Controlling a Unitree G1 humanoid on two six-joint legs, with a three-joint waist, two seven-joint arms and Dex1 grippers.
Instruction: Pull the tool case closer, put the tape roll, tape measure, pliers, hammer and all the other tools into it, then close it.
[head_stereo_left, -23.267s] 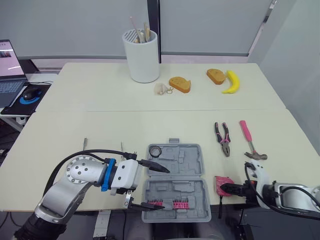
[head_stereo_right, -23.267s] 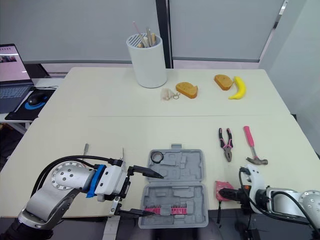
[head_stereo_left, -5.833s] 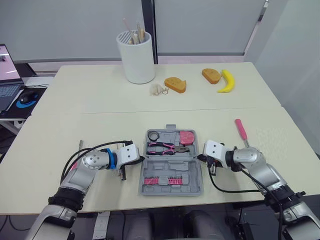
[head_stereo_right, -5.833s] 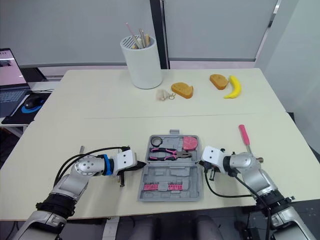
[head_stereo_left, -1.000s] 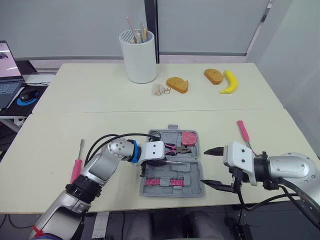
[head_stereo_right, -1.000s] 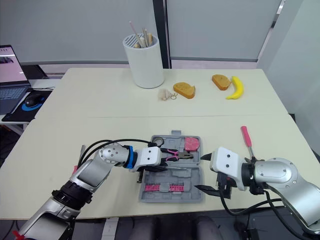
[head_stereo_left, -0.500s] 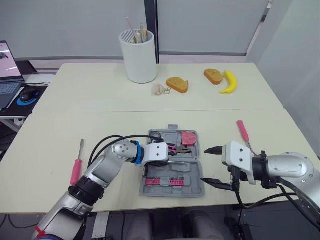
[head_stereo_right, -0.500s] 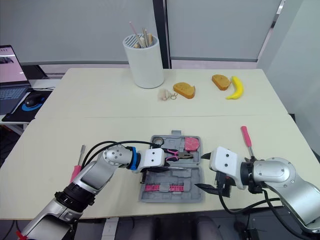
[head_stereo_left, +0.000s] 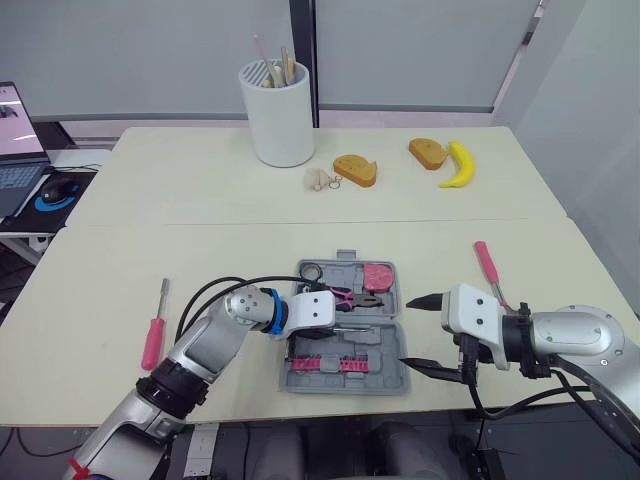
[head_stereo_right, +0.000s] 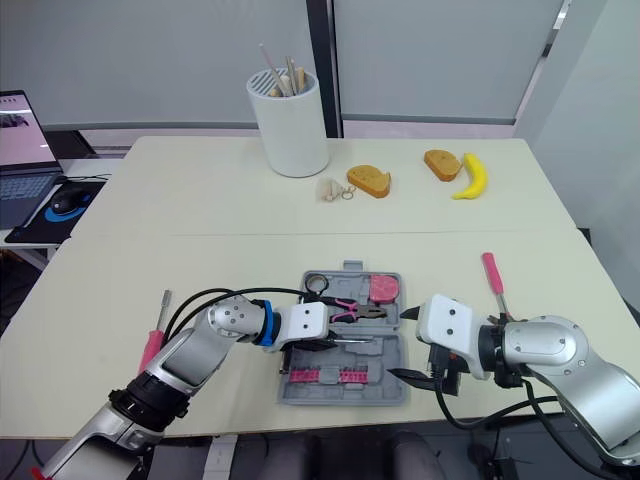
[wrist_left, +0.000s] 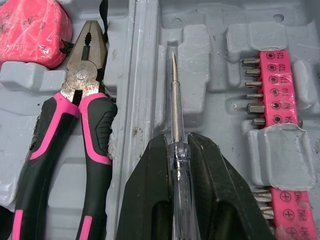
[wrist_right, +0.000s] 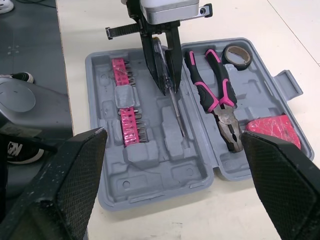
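Tool case (head_stereo_left: 388, 348) open — left gripper (wrist_left: 177, 145) pinches screwdriver (wrist_left: 173, 97).

In the tool case (head_stereo_left: 392, 348) the pliers (head_stereo_left: 358, 297) lie before the tape roll (head_stereo_left: 308, 270) and tape measure (head_stereo_left: 377, 274) (both at its far edge), screwdriver (head_stereo_left: 153, 338) well left, hammer (head_stereo_left: 488, 268) right.

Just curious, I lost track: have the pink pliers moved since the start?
Yes. The pliers lay on the table beside the hammer; now they sit farther left of it, inside the tool case.

Bit holder (wrist_left: 278, 75) in tool case (wrist_left: 200, 55): size mks partly legible
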